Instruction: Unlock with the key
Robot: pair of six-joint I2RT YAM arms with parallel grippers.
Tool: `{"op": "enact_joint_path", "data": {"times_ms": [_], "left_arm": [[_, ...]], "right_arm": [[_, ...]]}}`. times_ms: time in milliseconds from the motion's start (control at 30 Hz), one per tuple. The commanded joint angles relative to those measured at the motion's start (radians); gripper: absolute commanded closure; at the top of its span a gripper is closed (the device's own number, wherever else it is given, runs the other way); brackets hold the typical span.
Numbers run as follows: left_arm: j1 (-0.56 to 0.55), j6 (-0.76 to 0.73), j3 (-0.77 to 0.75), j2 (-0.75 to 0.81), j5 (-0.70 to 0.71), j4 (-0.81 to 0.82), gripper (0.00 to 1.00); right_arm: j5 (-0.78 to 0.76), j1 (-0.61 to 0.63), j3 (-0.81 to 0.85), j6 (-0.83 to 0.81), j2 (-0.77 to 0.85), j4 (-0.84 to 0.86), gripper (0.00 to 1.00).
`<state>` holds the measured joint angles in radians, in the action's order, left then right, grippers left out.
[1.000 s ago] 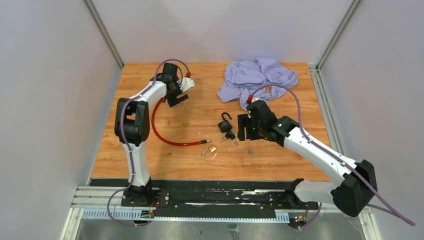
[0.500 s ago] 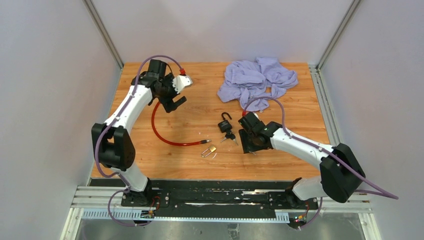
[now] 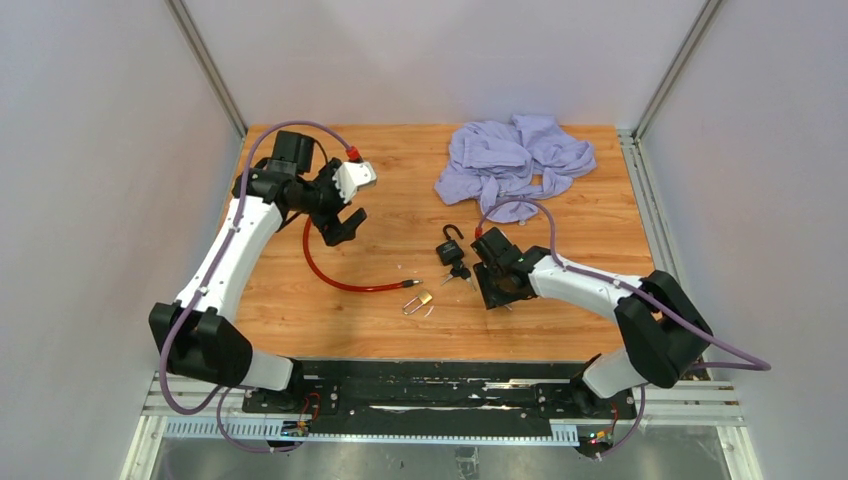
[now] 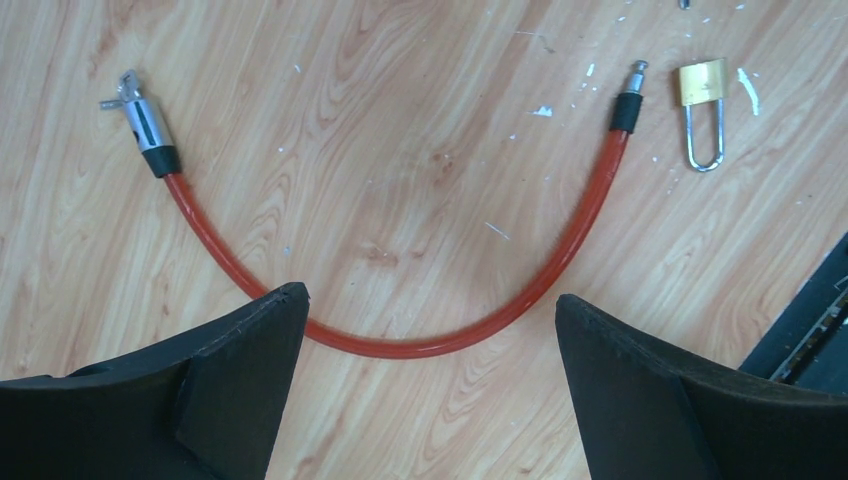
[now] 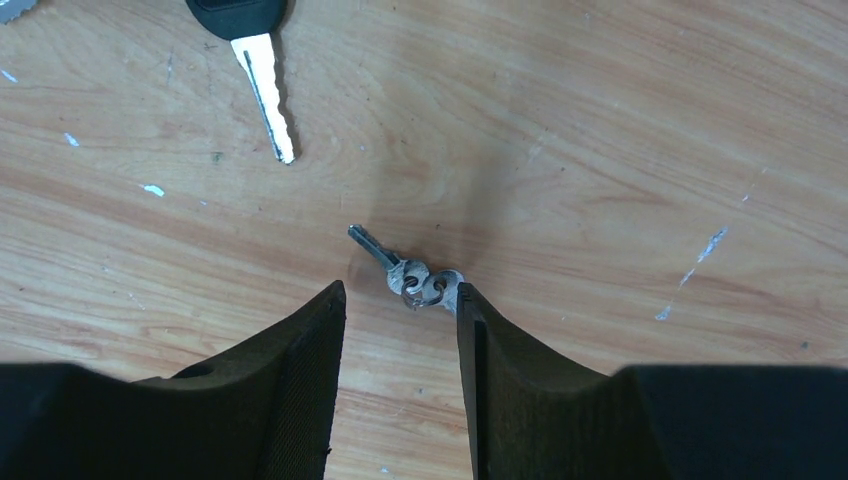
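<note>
Closest in, the brass padlock [image 3: 420, 299] lies near-left of the black padlock [image 3: 449, 247]. Near-right of it, the small keys [image 5: 410, 278] sit between the right gripper's [image 5: 400, 288] half-parted fingers, the ring clear of both, nothing pinched. Left of that padlock, the left gripper [image 4: 430, 297] hangs wide open and empty over the red cable lock [image 4: 400, 345] — purple cloth [image 3: 515, 160] beyond.

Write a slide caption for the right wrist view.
Right fingers flank a small key bunch on the wooden table; a black-headed key lies beyond.

Bright, even light; soft shadows, sharp focus.
</note>
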<state>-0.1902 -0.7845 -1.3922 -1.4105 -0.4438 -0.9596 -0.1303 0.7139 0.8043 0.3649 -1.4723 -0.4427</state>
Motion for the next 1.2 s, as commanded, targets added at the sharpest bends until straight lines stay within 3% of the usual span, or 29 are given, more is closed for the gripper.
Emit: {"op": "enact_joint_path", "data": {"times_ms": [0, 133, 400, 600, 833, 1167], "left_arm": [[0.005, 0.013, 0.028, 0.036, -0.051, -0.021, 0.02], [0.005, 0.020, 0.036, 0.046, -0.056, -0.021, 0.02], [0.005, 0.014, 0.035, 0.073, -0.046, -0.016, 0.02], [0.005, 0.010, 0.040, 0.082, -0.044, -0.013, 0.02], [0.005, 0.012, 0.054, 0.087, -0.043, -0.013, 0.02], [0.005, 0.018, 0.076, 0.107, -0.134, -0.047, 0.02]], "right_arm": [[0.005, -0.030, -0.030, -0.037, -0.014, 0.041, 0.56], [0.025, -0.042, -0.041, -0.046, -0.027, 0.056, 0.58], [0.103, -0.042, -0.084, -0.013, -0.005, 0.076, 0.74], [0.134, -0.042, -0.097, 0.011, 0.029, 0.070, 0.76], [0.167, -0.042, -0.094, 0.023, 0.060, 0.069, 0.99], [0.293, -0.042, -0.046, -0.004, 0.139, 0.055, 0.99]]}}
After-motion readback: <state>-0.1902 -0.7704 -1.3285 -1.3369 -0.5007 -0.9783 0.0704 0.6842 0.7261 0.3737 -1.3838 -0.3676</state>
